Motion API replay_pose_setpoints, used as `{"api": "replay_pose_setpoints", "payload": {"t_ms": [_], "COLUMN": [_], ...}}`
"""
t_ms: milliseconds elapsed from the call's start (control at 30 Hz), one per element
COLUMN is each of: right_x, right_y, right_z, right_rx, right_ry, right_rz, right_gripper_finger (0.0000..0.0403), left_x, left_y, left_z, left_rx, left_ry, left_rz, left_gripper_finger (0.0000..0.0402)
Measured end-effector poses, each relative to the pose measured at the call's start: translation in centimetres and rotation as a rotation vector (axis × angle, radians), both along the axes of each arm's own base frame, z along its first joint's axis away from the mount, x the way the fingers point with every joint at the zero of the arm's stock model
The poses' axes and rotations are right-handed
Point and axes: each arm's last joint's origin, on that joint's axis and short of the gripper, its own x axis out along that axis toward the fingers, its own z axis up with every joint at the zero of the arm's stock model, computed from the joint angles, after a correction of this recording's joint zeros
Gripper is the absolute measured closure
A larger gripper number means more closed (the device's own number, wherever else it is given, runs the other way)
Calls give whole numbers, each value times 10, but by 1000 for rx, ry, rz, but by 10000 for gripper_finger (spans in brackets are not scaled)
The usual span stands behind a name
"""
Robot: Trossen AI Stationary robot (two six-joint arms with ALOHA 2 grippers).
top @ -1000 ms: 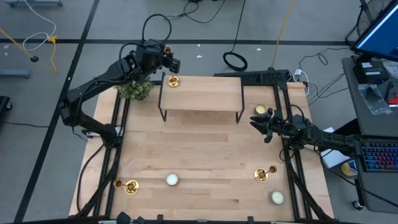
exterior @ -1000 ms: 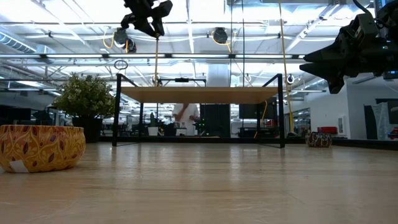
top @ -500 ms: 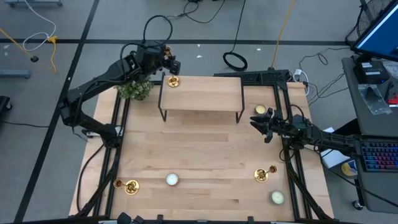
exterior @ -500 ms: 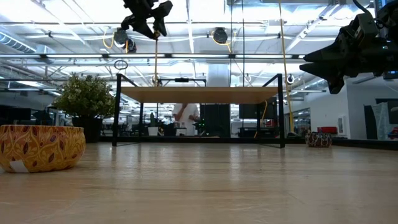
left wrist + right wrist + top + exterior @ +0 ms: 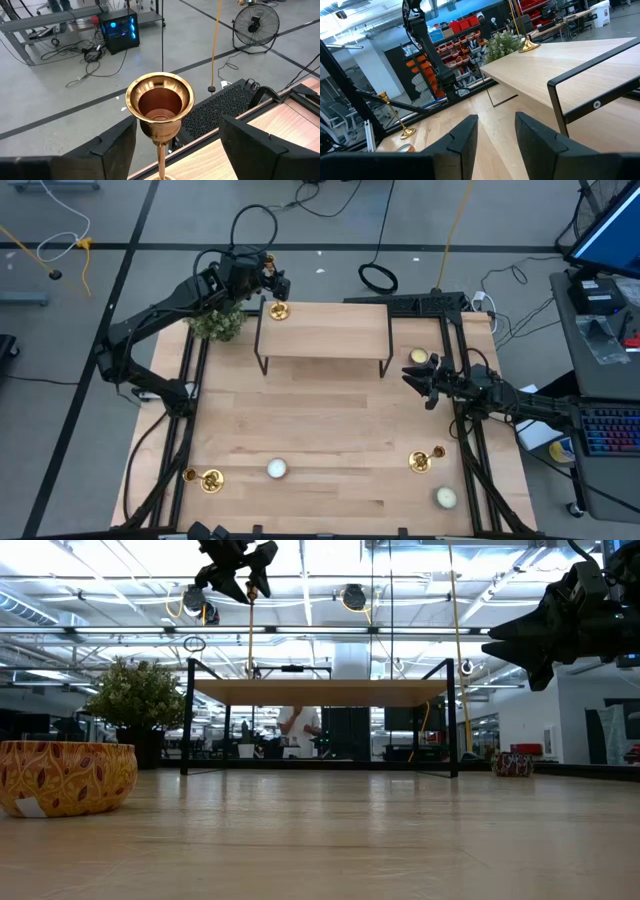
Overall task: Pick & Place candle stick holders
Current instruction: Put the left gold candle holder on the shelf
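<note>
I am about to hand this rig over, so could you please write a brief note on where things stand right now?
Left gripper: fingers open either side of the tall candle stick holder, not gripping; it stands on the raised shelf, far-left corner.
Right gripper: waiting above the table's right side, holding nothing.
Done: one holder is on the shelf.
Left: the holder at the near-left and the holder at the near-right both stand on the table.

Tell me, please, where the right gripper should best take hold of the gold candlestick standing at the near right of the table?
Probably the thin stem of the near-right candlestick, just under its top cup, from above with the fingers either side. It stands upright on a flared base, apart from the pale candle, so the stem is the one narrow part. The right gripper hovers farther back.
</note>
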Motion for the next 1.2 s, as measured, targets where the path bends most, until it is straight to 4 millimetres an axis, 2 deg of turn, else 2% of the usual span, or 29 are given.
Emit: {"api": "replay_pose_setpoints", "payload": {"t_ms": [767, 1200], "right_x": [0, 0], "right_y": [0, 0], "right_z": [0, 0], "right_rx": [0, 0], "right_ry": [0, 0], "right_rz": [0, 0], "right_gripper_finger": [277, 277], "left_x": [-11, -32], "left_y": [-5, -17], "left_z": [10, 37], "left_rx": [42, 143], "left_ry": [16, -78], "left_rz": [-5, -1], "left_gripper_finger": [123, 120]}}
